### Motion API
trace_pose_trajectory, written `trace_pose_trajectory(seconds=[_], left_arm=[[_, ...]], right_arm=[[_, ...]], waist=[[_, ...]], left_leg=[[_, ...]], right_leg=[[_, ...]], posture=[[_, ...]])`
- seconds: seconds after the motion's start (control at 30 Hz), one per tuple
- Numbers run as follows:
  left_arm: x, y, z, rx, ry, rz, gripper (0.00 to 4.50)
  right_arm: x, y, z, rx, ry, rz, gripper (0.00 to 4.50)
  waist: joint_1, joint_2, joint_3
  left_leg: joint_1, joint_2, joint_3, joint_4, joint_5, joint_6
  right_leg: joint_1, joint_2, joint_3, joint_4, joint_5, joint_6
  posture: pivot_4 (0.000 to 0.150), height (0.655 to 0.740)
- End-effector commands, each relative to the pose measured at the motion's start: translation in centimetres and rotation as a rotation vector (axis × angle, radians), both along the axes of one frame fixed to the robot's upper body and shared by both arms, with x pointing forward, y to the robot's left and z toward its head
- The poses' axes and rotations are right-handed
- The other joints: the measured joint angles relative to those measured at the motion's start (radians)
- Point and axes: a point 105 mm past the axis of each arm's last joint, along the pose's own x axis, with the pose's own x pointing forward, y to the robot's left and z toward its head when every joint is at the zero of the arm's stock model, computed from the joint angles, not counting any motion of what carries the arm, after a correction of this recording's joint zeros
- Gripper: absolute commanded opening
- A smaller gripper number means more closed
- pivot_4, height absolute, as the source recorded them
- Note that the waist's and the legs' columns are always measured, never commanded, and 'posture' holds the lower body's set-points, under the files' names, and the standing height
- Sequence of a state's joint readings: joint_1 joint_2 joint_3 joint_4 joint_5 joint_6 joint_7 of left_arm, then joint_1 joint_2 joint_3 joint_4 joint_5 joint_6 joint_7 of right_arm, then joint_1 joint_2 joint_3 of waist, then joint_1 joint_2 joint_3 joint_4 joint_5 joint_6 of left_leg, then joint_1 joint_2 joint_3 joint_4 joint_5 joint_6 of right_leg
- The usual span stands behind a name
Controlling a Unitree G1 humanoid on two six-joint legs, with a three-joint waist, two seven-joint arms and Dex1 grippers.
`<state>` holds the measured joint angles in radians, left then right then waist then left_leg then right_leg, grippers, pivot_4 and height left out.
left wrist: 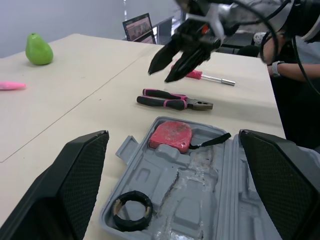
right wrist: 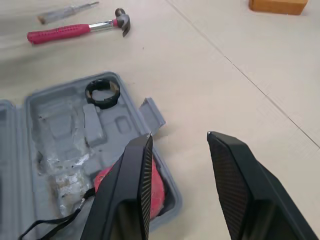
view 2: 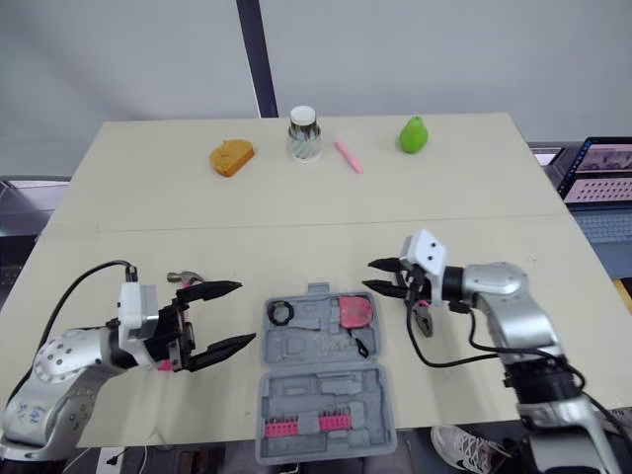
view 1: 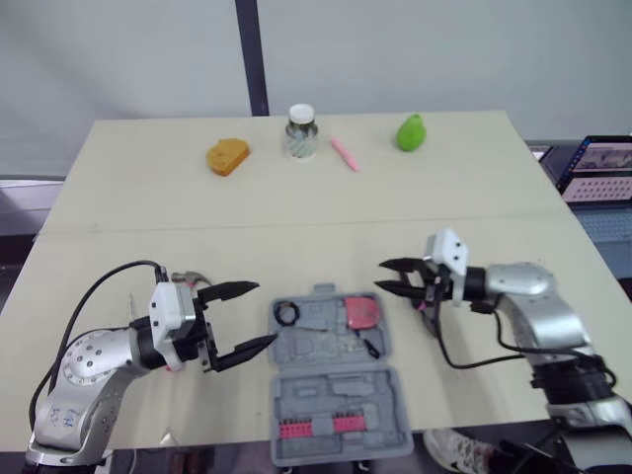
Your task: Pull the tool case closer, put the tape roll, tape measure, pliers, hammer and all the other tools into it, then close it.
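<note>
The grey tool case point(view 1: 334, 395) lies open near the table's front edge. In its far half sit a black tape roll point(view 1: 287, 313) and a red tape measure point(view 1: 362, 311). My left gripper point(view 1: 265, 313) is open, just left of the case and level with that half. My right gripper point(view 1: 379, 276) is partly shut and hovers over the case's far right corner. The pink-handled pliers point(left wrist: 172, 102) lie on the table right of the case, under my right wrist, with a pink screwdriver point(left wrist: 210, 77) beyond them. A pink-handled hammer point(right wrist: 75, 31) lies left of the case, behind my left gripper.
The case's near half holds a row of pink bits point(view 1: 316, 427). Along the table's far edge stand an orange sponge-like block point(view 1: 227, 156), a glass jar point(view 1: 301, 132), a pink pen point(view 1: 344, 153) and a green pear point(view 1: 411, 132). A laptop point(view 1: 602, 168) sits off the table's right side.
</note>
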<state>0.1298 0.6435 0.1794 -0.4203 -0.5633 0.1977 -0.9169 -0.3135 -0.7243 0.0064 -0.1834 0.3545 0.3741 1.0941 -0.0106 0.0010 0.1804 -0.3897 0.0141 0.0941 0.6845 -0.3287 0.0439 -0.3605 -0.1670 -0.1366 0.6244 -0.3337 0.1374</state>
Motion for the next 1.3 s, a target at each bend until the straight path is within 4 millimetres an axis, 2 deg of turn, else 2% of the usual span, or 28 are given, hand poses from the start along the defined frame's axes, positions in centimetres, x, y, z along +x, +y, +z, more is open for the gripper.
trace_pose_trajectory(seconds=[0.03, 0.2, 0.37, 0.57, 0.67, 0.87, 1.13, 1.3], left_arm=[[-1.3, 0.6, -0.2, -0.001, -0.01, 0.033, 4.5], [-3.4, 2.1, -2.2, -0.006, 0.046, 0.092, 4.5], [-5.9, 3.4, -4.1, 0.006, 0.106, 0.105, 4.5], [-8.0, 4.1, -6.2, 0.001, 0.165, 0.14, 4.5], [-8.7, 4.2, -6.9, 0.0, 0.185, 0.15, 4.5], [-8.7, 4.3, -7.3, 0.001, 0.184, 0.151, 4.5], [-8.6, 3.9, -6.8, -0.005, 0.162, 0.124, 4.5], [-7.0, 3.2, -5.3, -0.022, 0.079, 0.079, 4.5]], right_arm=[[-2.6, -1.0, 0.6, -0.01, 0.022, -0.047, 1.86], [-5.9, -3.2, -1.0, -0.004, 0.114, -0.187, 1.86], [-9.4, -4.7, -3.3, -0.042, 0.23, -0.265, 1.86], [-12.6, -6.0, -5.8, -0.075, 0.357, -0.315, 1.86], [-13.0, -6.4, -6.3, -0.067, 0.381, -0.339, 1.86], [-13.1, -7.0, -7.0, -0.062, 0.412, -0.354, 1.86], [-12.4, -7.4, -7.3, -0.074, 0.413, -0.352, 1.86], [-11.8, -7.6, -7.1, -0.077, 0.406, -0.369, 1.86]], waist=[[0.008, 0.0, 0.0], [0.014, -0.001, 0.0], [0.028, -0.001, 0.0], [0.037, -0.001, 0.0], [0.036, -0.001, 0.0], [0.036, -0.001, 0.0], [0.036, -0.001, 0.0], [0.037, -0.001, 0.0]], left_leg=[[0.0, 0.0, 0.0, 0.0, 0.0, 0.0], [0.0, 0.0, 0.002, -0.001, -0.001, 0.001], [0.001, 0.0, 0.002, -0.001, -0.003, 0.0], [0.0, 0.001, 0.002, -0.001, -0.004, 0.0], [0.001, 0.002, 0.002, -0.001, -0.005, 0.0], [0.001, 0.003, 0.002, -0.001, -0.007, -0.003], [0.001, 0.004, 0.002, -0.001, -0.007, 0.0], [0.001, 0.004, 0.002, -0.001, -0.006, -0.001]], right_leg=[[0.0, 0.0, 0.0, -0.001, 0.0, 0.0], [0.001, -0.001, 0.0, -0.004, 0.0, 0.0], [0.001, -0.001, 0.003, -0.009, 0.0, 0.0], [0.001, -0.002, 0.005, -0.011, 0.0, 0.0], [0.002, -0.004, 0.005, -0.012, 0.0, 0.0], [0.001, -0.005, 0.005, -0.012, -0.001, -0.001], [0.002, -0.004, 0.004, -0.013, -0.001, -0.001], [0.002, -0.004, 0.004, -0.012, -0.001, -0.001]], posture=[[0.15, 0.695], [0.15, 0.695], [0.15, 0.695], [0.15, 0.695], [0.15, 0.695], [0.15, 0.695], [0.15, 0.695], [0.15, 0.695]])
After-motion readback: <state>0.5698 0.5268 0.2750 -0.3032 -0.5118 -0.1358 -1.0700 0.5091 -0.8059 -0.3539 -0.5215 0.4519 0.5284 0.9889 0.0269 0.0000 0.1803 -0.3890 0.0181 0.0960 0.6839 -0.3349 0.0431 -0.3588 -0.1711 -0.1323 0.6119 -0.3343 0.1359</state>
